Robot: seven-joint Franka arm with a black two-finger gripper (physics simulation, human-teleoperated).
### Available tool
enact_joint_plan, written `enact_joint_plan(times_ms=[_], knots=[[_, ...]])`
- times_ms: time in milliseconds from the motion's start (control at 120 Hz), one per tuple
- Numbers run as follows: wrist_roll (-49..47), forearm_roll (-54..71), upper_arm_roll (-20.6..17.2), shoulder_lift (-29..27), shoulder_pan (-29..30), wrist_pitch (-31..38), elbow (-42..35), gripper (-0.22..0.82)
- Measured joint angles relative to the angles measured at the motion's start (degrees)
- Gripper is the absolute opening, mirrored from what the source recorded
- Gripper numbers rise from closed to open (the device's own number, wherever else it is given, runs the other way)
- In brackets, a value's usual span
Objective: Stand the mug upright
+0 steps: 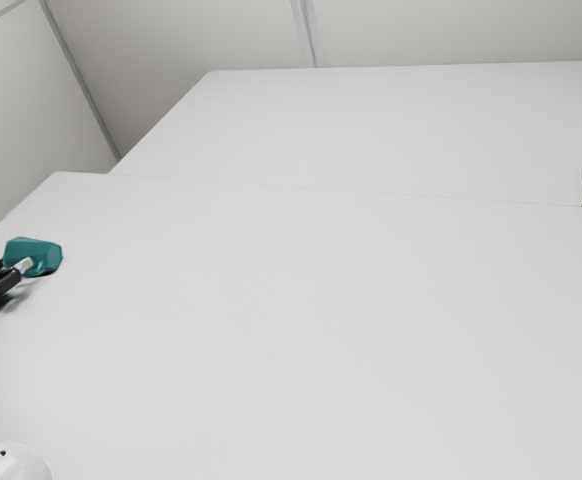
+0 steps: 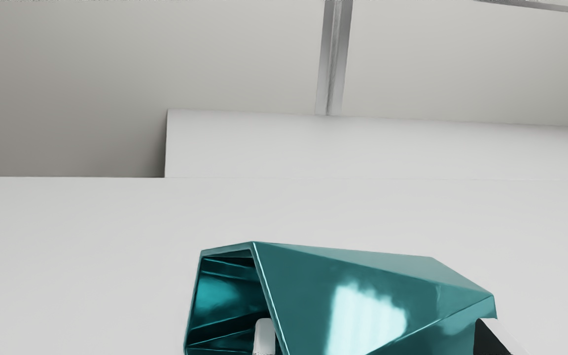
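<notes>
Teal and glossy, the faceted mug (image 1: 33, 250) lies on its side on the white table (image 1: 301, 340), at the exterior view's far left. The black gripper (image 1: 9, 269) is set wide, one fingertip (image 2: 264, 335) at the mug's open mouth, the other by its opposite end. A white rounded thing (image 1: 13, 466) sits near left; a second table (image 1: 371, 125) stands on the far side
</notes>
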Motion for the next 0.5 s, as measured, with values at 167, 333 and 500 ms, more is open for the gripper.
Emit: enact_joint_plan(times_ms=[167,333,500], knots=[[0.17,-1.07,-1.24,-0.14,-0.80,-0.75,-0.08,0.16],[0.34,-2.27,-2.22,-0.35,-1.48,-1.05,-0.07,0.02],[0.42,-2.66,-2.07,-2.66,-2.79,-1.08,0.11,-0.10]])
